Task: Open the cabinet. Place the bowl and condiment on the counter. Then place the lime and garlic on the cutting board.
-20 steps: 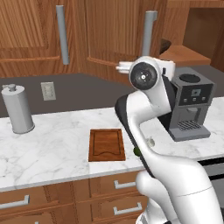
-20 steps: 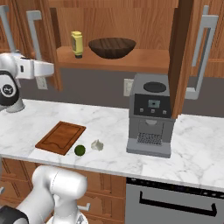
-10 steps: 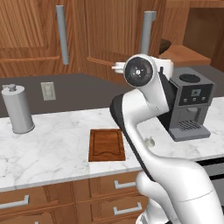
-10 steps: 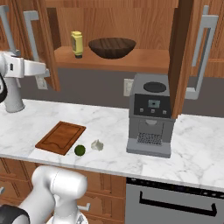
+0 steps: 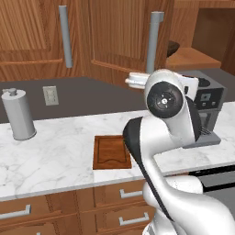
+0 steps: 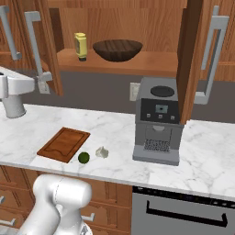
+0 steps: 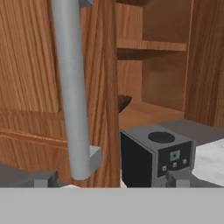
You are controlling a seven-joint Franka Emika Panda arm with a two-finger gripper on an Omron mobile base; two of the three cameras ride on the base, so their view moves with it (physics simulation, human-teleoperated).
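reddish-brown flat-panel wood forms the cabinet [image 6: 119,27]; both doors stand swung out. each door carries a tall grey cylindrical bar handle [image 7: 72,87] on square standoffs. on the smooth wooden shelf inside sit the bowl [image 6: 117,49], wide, shallow and dark brown, and just to its left, apart from it, the condiment [image 6: 81,46], a small yellowish bottle with a narrower cap. no writing can be read on the bottle or on any appliance.

the counter [image 6: 206,156] is white marble with grey veins and a thick front edge. the cutting board [image 6: 64,144], rectangular with a groove near its rim, lies flat on it. the lime [image 6: 83,158], round and dark green, rests just off the board's right corner; the garlic [image 6: 102,152], whitish with a pointed tip, lies close beside the lime. neither touches the board. a boxy grey coffee machine [image 6: 157,120] stands to the right, its small display unreadable. a plain grey canister [image 5: 18,114] with a knob stands at the counter's left end.

the gripper [image 7: 111,177] now has its jaws spread wide, the bar handle rising between the fingertips with nothing pinched; a second ago they were nearly pressed together. the arm's upper joint has rolled leftward since then, while the shelf and counter items lie unchanged.
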